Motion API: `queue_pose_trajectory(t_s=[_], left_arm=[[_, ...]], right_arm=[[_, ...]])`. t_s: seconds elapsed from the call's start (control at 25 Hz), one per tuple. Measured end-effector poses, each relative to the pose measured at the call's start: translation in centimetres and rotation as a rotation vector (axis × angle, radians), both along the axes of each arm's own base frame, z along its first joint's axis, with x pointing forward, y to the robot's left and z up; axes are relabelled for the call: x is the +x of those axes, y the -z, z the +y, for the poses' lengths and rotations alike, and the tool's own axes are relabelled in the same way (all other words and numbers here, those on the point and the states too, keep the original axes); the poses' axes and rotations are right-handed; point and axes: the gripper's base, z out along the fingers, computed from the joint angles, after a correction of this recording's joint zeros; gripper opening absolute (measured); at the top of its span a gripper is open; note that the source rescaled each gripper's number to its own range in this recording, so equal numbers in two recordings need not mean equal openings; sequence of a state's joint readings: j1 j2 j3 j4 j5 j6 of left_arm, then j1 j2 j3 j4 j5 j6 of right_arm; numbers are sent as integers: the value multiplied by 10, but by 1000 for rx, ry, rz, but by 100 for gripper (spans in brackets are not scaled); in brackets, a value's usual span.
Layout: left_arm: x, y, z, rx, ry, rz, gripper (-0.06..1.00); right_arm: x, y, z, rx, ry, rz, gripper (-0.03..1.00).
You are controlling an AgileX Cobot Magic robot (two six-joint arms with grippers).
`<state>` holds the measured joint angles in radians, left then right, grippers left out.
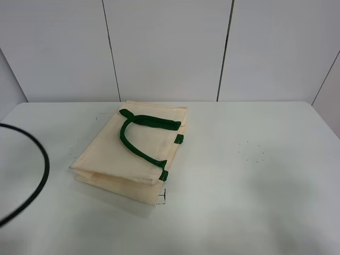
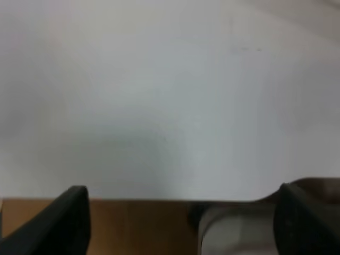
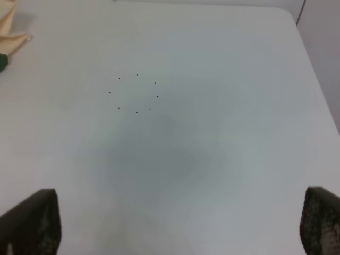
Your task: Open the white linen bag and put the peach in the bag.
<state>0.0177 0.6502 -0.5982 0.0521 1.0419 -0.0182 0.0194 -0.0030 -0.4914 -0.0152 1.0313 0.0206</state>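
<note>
The white linen bag (image 1: 130, 154) lies flat and folded on the white table (image 1: 255, 175), left of the middle, with its dark green strap handles (image 1: 139, 135) on top. A corner of it shows in the right wrist view (image 3: 10, 32). The peach is not in any view. Neither gripper shows in the exterior high view. My left gripper (image 2: 183, 223) is open and empty over the table's front edge. My right gripper (image 3: 180, 223) is open and empty above bare table, right of the bag.
A black cable (image 1: 37, 180) curves across the table's left edge. A ring of small black dots (image 1: 252, 151) marks the table right of the bag, also in the right wrist view (image 3: 135, 93). White wall panels (image 1: 170, 48) stand behind the table.
</note>
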Motion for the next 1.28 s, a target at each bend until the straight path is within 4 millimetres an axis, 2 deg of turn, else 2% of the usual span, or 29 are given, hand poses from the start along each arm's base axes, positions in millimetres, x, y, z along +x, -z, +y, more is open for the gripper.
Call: queue_pose_trajectory(t_s=[0.24,0.48,0.8,1.28], left_arm=[[-48,10,-5,-23,33,-212,100],[-74,6,-5,-18,36,-385,100],[-97,6,-5,-10,38,-537,99],[-97,6,-5,-7,37,-539,97]], right_arm=[[0,0,0,0,0,0,100],[0,0,0,0,0,0,100],[0,0,0,0,0,0,100],[0,0,0,0,0,0,100]])
